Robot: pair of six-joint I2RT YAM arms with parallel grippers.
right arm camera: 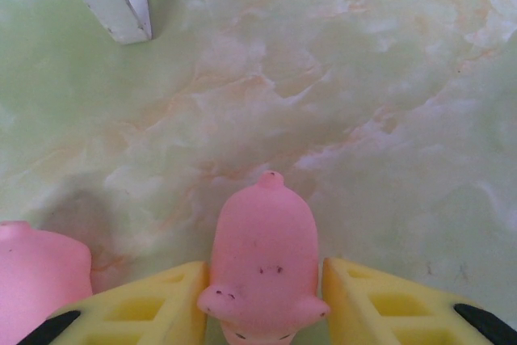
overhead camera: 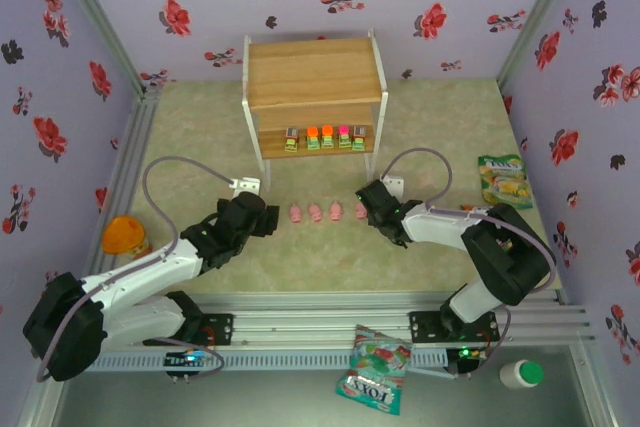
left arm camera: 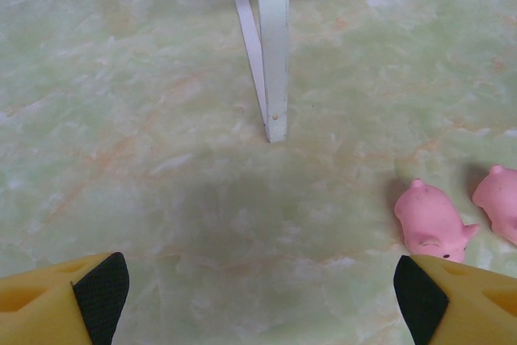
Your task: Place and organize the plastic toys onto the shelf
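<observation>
You're about halfway, I'd judge. Five toy trucks stand in a row on the lower tier of the shelf (overhead camera: 315, 67), at 12 o'clock on the table (overhead camera: 430, 147). The pigs (overhead camera: 315, 213) are not yet shelved. I count four in a line mid-table, and none is on a board.

Your right gripper (right arm camera: 262, 296) reaches in low from 3 o'clock at that end of the line. Its fingers (right arm camera: 153, 309) sit snug against both flanks of the end pig (right arm camera: 262, 240), but you can't tell whether it's truly clamped.

Your left gripper (left arm camera: 258, 300) hovers at the line's 9 o'clock end, spread wide with nothing in it. The shelf leg (left arm camera: 275, 46) is at its 12, and the nearest pig (left arm camera: 432, 220) is at 2 o'clock.
</observation>
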